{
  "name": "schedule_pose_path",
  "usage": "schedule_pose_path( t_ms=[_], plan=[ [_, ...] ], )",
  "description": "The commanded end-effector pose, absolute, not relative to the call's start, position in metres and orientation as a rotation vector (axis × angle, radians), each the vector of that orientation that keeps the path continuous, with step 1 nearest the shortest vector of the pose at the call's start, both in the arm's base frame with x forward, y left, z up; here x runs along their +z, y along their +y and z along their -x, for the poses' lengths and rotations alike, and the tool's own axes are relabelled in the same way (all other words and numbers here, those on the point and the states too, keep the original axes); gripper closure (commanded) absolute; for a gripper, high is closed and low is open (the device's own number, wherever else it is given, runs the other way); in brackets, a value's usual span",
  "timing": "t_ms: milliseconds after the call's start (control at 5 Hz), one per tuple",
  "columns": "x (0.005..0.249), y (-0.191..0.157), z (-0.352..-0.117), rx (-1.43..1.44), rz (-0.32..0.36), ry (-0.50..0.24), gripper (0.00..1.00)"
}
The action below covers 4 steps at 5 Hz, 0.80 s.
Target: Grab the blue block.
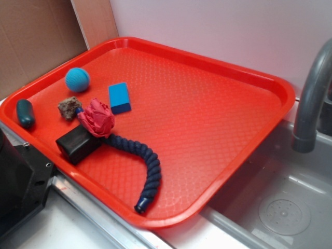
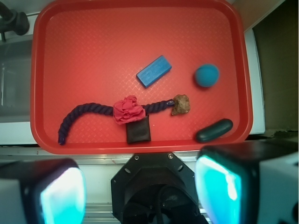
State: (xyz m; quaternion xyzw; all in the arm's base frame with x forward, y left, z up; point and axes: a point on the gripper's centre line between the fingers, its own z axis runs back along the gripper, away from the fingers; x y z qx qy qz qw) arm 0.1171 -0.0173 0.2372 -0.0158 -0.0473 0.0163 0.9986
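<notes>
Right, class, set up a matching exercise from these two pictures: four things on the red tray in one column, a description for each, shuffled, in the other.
Things:
1. blue block
2. ball
3. black block
4. rope

Descriptions:
A. round, textured, nearest the tray's corner by the cardboard
B. long, dark navy, curved
C. partly under the pink fabric bundle
D. rectangular, flat, lying clear of everything

Pairs: 1-D, 2-A, 3-C, 4-B

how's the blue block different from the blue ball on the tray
The blue block is a flat-faced rectangle with sharp edges; the blue ball is round. The block's faces look smooth, with darker blue sides, while the ball's surface looks faintly textured and more teal. The block lies flat nearer the tray's middle; the ball sits closer to the red tray's rim. Both are small, blue and lie apart from the gripper, untouched.
</notes>
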Motion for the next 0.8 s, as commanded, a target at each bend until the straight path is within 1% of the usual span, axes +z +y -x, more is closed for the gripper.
schedule_pose_path(
  t_ms=[0,200,400,600],
  plan=[
    [0.237,-0.017,-0.117,0.033,0.032,-0.095,0.0],
    [0.208,-0.011,-0.163,0.281,-0.008,-0.098,0.0],
    [0.182,-0.002,-0.195,0.531,0.001,-0.146,0.0],
    [0.14,0.016,-0.218,0.724,-0.018,-0.113,0.0]
  ],
)
